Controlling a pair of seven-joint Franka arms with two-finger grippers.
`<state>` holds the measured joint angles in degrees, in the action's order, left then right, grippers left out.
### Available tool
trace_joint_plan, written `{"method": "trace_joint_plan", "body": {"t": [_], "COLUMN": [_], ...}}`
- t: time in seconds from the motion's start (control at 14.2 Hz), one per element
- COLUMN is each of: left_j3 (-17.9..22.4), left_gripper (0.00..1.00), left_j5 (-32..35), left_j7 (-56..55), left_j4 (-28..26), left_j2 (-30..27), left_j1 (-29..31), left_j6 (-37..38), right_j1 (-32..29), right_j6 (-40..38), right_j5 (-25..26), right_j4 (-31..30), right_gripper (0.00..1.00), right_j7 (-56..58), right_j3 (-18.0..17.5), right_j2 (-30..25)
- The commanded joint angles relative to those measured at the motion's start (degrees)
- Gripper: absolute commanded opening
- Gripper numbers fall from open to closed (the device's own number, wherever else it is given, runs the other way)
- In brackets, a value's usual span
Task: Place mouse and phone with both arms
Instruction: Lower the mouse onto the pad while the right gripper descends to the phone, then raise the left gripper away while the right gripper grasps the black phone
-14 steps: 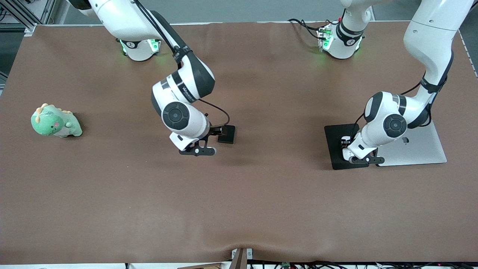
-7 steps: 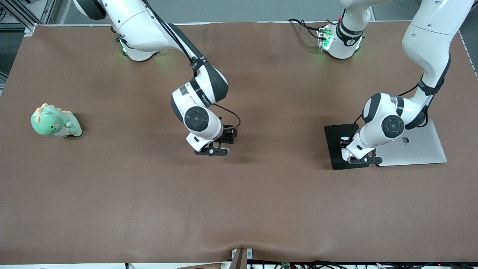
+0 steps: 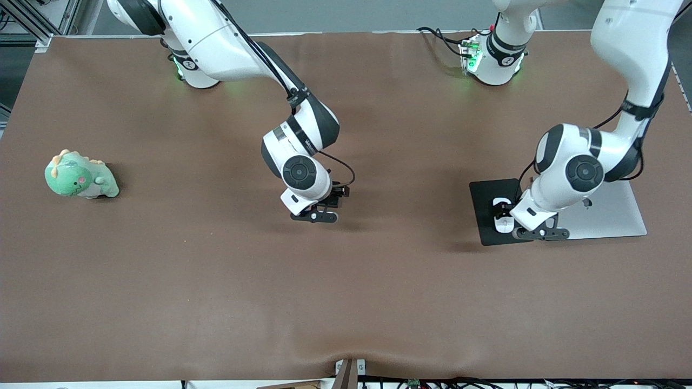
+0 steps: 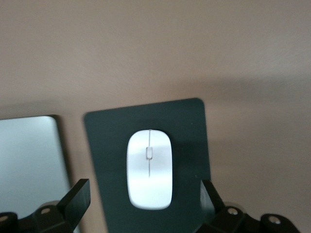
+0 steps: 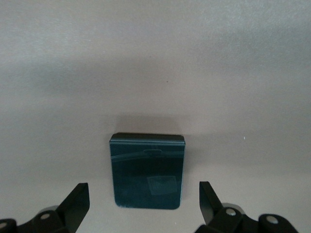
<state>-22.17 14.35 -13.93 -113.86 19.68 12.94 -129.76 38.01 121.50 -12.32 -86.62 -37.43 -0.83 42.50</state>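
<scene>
Two arms reach over the brown table [image 3: 162,281]. A silver laptop [image 3: 621,216] lies toward the left arm's end, with a black mouse pad [image 3: 486,216] just beside it. On the pad rests the white mouse [image 4: 149,169], below the left gripper [image 4: 146,199], whose fingers are spread and empty. The right gripper [image 5: 144,201] hangs spread and empty over the black phone [image 5: 147,171], mid-table.

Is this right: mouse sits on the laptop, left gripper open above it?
Not quite. The mouse sits on the black mouse pad, beside the laptop, as the left wrist view shows. The left gripper is open above it.
</scene>
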Motion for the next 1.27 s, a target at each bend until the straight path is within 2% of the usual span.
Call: {"method": "trace_joint_plan", "body": {"t": [0.0,0.21,0.57,0.71,1.13,1.2], "left_j3": [-1.47,-2.18,-2.18,-2.36,-1.66,-1.57], "left_gripper": [1.0,1.0,1.0,1.0,1.0,1.0], "left_j5": [0.16,0.07,-3.62,-4.06,-8.45,-9.24], "left_j7": [-0.05,1.44,4.26,4.26,5.58,5.58], "left_j4": [6.25,18.11,30.87,32.21,31.77,31.68], "left_j2": [-4.47,-4.39,-4.57,-6.31,-13.44,-14.23], "left_j1": [0.42,0.42,0.68,0.68,0.77,0.77], "left_j6": [10.45,22.67,33.33,34.92,39.23,39.67], "right_j1": [1.45,1.63,2.51,2.86,3.57,3.57], "right_j6": [2.86,3.12,4.79,6.55,9.45,9.19], "right_j5": [-0.77,-0.77,-0.77,-0.77,-0.68,-0.42], "right_j4": [-2.32,-2.58,-2.67,-3.29,-4.6,-4.61], "right_gripper": [1.0,1.0,1.0,1.0,1.0,0.82], "right_j7": [-1.77,-2.46,-3.26,-3.52,-3.7,-3.61], "right_j3": [0.65,0.65,0.65,0.65,0.74,0.74], "right_j2": [-0.4,-0.05,0.92,1.36,2.06,1.98]}}
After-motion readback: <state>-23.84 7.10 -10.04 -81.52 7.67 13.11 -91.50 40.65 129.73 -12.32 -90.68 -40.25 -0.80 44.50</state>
